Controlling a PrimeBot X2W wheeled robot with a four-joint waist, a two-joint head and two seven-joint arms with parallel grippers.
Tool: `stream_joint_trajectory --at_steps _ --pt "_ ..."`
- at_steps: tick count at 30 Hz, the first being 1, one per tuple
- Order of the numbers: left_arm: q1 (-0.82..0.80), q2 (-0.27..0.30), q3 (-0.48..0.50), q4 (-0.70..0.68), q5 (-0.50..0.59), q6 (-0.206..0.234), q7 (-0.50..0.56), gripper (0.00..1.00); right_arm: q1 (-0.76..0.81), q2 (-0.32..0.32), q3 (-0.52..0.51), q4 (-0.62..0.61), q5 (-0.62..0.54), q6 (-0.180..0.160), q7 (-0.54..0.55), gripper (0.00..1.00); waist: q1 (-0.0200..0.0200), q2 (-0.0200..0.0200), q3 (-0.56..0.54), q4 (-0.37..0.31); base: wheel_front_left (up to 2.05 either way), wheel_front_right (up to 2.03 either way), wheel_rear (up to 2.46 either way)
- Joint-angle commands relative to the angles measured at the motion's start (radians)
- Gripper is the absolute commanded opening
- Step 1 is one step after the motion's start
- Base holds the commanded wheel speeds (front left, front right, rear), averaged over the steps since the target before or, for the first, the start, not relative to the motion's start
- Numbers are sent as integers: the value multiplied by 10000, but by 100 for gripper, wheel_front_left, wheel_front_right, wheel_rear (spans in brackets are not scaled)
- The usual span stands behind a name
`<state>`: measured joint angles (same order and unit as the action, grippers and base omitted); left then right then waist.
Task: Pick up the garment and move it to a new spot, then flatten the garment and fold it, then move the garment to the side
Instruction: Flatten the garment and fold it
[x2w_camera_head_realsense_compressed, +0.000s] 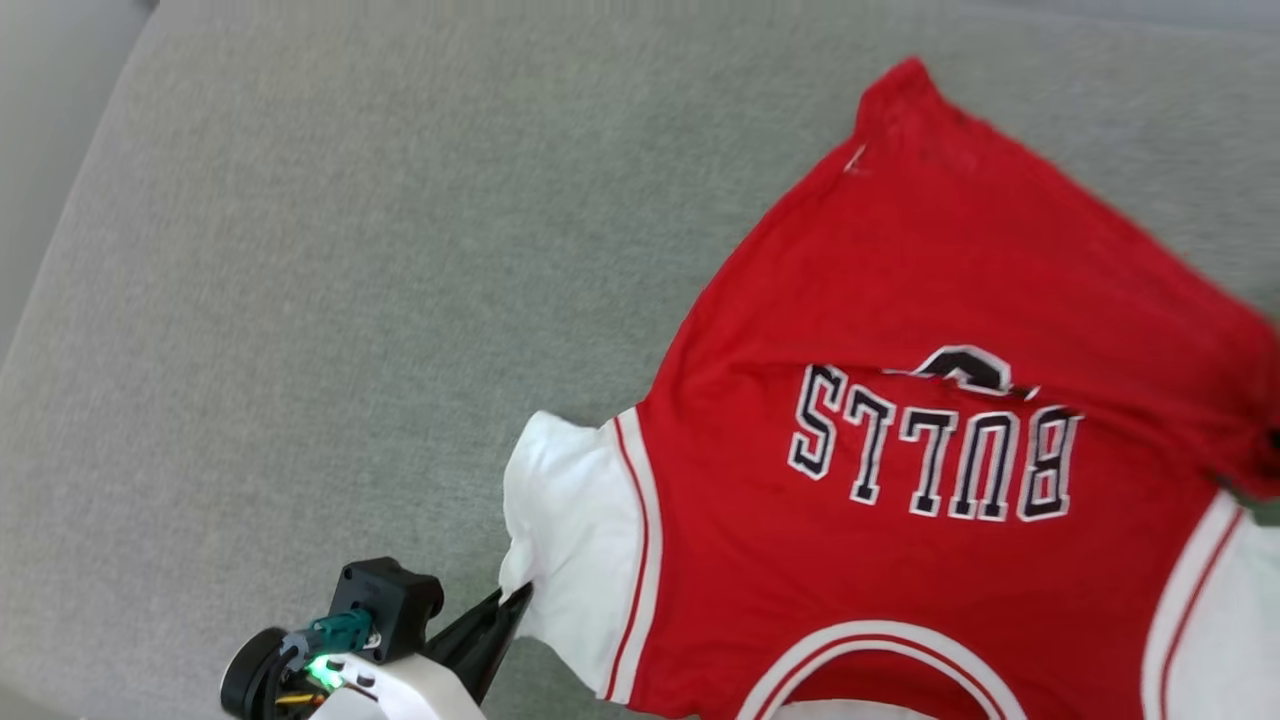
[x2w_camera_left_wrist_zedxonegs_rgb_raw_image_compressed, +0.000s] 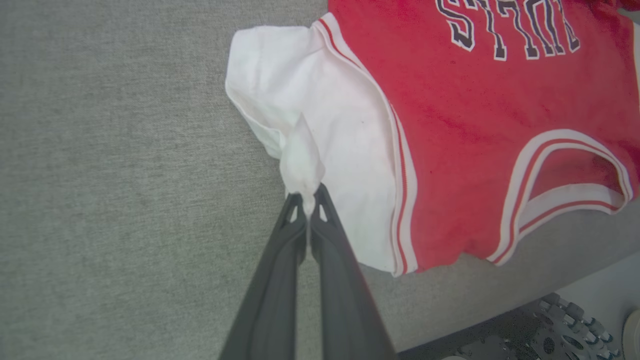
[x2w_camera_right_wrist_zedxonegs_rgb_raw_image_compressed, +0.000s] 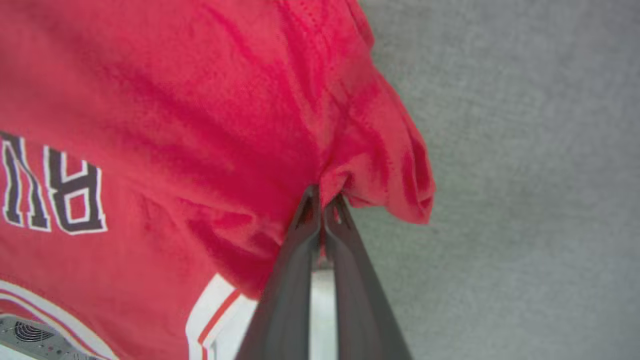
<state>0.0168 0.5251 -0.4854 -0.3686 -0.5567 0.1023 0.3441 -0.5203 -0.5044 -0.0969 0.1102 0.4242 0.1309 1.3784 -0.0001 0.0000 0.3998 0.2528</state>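
head view, garment (x2w_camera_head_realsense_compressed: 900, 300): red jersey, front up, on the right half of the grey fabric surface (x2w_camera_head_realsense_compressed: 300, 250). Collar trim (x2w_camera_head_realsense_compressed: 880, 640) sits at the near edge, one hem corner points far, and the right side runs off frame.
head view, lettering (x2w_camera_head_realsense_compressed: 930, 450): black "BULLS" with white outline, upside down from here. The number beyond it is creased, can't read it.
head view, left gripper (x2w_camera_head_realsense_compressed: 512, 603): near left, fingers pressed together on the near corner of the left white sleeve (x2w_camera_head_realsense_compressed: 570, 500).
left wrist view, jaws: clamped tight, with a pinch of white sleeve cloth bunched between the tips (a small peak of fabric).
left wrist view, sleeve: rest of it lies mostly flat on the grey, with red-and-white stripe trim where it meets the red body.
left wrist view, near edge: the surface ends here. There's a dark perforated part (x2w_camera_left_wrist_zedxonegs_rgb_raw_image_compressed: 555, 320) past it, can't tell what it is.
right wrist view, right gripper (x2w_camera_right_wrist_zedxonegs_rgb_raw_image_compressed: 325, 200): fingers closed with no gap, gripping a fold of red cloth at the garment's right side edge.
right wrist view, cloth: red fabric wrinkles toward the tips and a lobe bulges past them over bare grey. The striped trim of the other white sleeve is just nearer than the grip.
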Motion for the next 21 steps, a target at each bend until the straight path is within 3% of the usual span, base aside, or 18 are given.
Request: stream_joint_trajectory --at_steps 1,14,21 --pt "212 69 54 77 -56 112 -34 0 692 168 -206 -275 302 -3 -183 0 1 0 -842 -751 0 0 0" --pt "646 141 443 399 -496 396 -175 0 4460 610 -719 -1931 1099 -3 -956 0 1 0 -2045 -1608 0 0 0" --pt "794 144 579 397 -612 543 -219 0 5651 1261 -935 -2448 1168 -3 -1417 0 1 0 -2317 -1861 0 0 0"
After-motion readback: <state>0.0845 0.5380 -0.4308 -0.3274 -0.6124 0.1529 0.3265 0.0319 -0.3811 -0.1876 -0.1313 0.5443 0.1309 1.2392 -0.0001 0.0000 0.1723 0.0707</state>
